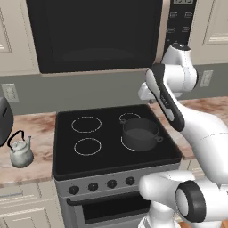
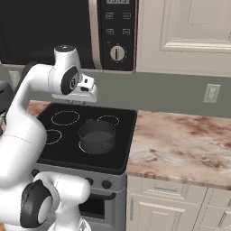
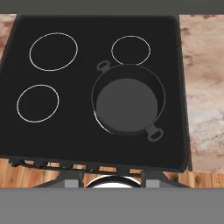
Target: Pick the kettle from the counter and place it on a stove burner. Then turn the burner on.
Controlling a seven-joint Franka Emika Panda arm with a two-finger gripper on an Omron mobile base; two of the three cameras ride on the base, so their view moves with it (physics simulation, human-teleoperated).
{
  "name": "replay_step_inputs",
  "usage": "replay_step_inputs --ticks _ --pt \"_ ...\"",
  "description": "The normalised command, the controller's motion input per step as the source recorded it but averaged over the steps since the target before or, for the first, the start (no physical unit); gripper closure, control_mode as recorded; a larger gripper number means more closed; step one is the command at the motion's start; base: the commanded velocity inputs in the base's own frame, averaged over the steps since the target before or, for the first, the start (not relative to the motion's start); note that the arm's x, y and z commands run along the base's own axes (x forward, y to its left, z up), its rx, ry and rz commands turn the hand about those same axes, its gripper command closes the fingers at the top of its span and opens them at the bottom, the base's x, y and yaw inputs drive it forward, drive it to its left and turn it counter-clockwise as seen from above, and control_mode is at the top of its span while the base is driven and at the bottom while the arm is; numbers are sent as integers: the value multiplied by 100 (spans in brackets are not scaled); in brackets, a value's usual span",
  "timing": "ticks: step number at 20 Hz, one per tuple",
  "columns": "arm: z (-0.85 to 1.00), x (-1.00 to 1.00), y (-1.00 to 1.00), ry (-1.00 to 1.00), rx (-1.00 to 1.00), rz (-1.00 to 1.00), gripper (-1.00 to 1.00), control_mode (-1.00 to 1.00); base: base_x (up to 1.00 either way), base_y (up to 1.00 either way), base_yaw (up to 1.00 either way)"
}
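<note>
The small silver-grey kettle (image 1: 20, 152) with its black arched handle stands upright on the pinkish counter (image 1: 39, 129) left of the stove. Three thin white stove burner circles show on the black cooktop: back left (image 1: 86, 124), front left (image 1: 87, 146) and back right (image 1: 129, 117). My gripper (image 2: 87, 97) hangs high above the back of the cooktop, far to the right of the kettle, pointing down. In the hand view its fingertips (image 3: 71, 180) stand apart with nothing between them, so it is open.
A dark grey two-handled pot (image 1: 140, 133) sits on the larger front-right ring. Several knobs (image 1: 92, 187) line the stove front. A microwave (image 1: 98, 35) hangs above the cooktop. A dark appliance (image 1: 3, 120) stands behind the kettle. More counter (image 2: 180, 140) lies right of the stove.
</note>
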Motion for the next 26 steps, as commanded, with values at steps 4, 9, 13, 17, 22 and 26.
replay_step_inputs --ticks 4,9,13,17,22,26 --pt "0 0 0 0 2 0 -100 -100 0 0 0" --pt "0 -49 9 -7 0 0 -100 -100 0 0 0" --pt "0 -71 33 -24 0 6 -100 -100 0 0 0" --pt "0 -58 62 -21 0 8 -100 -100 0 0 0" --pt "0 -36 81 -16 0 9 -100 -100 0 0 0" --pt "1 -18 89 -11 0 6 -100 -100 0 0 0"
